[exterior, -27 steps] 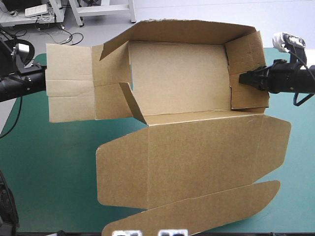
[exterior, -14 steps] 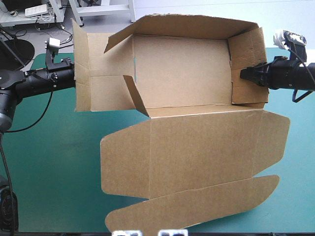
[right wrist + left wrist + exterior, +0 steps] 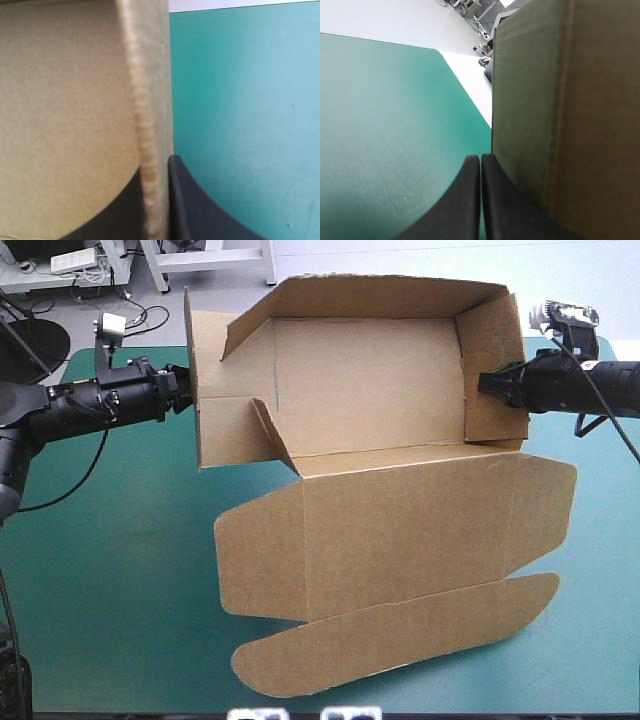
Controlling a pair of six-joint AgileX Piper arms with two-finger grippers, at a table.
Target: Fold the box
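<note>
The brown box (image 3: 370,390) sits mid-table with its back wall and right end wall raised. Its lid (image 3: 400,530) lies flat toward the near edge, and the curved tuck flap (image 3: 400,635) lies beyond it. My left gripper (image 3: 185,390) is shut, its tip against the outside of the upright left end flap (image 3: 225,425). In the left wrist view the gripper (image 3: 480,157) has the board (image 3: 560,100) beside one finger, not between the two. My right gripper (image 3: 487,385) is shut on the right end wall (image 3: 495,360). The board edge (image 3: 150,100) runs between its fingers.
Bare teal-green cover (image 3: 110,580) stretches left of the lid and along the near right corner (image 3: 600,640). The table's far edge runs just behind the box's back wall.
My left gripper has moved right toward the box, and the left end flap has gone from flat to upright. The lid's left edge shifted slightly right. The right gripper kept its hold.
</note>
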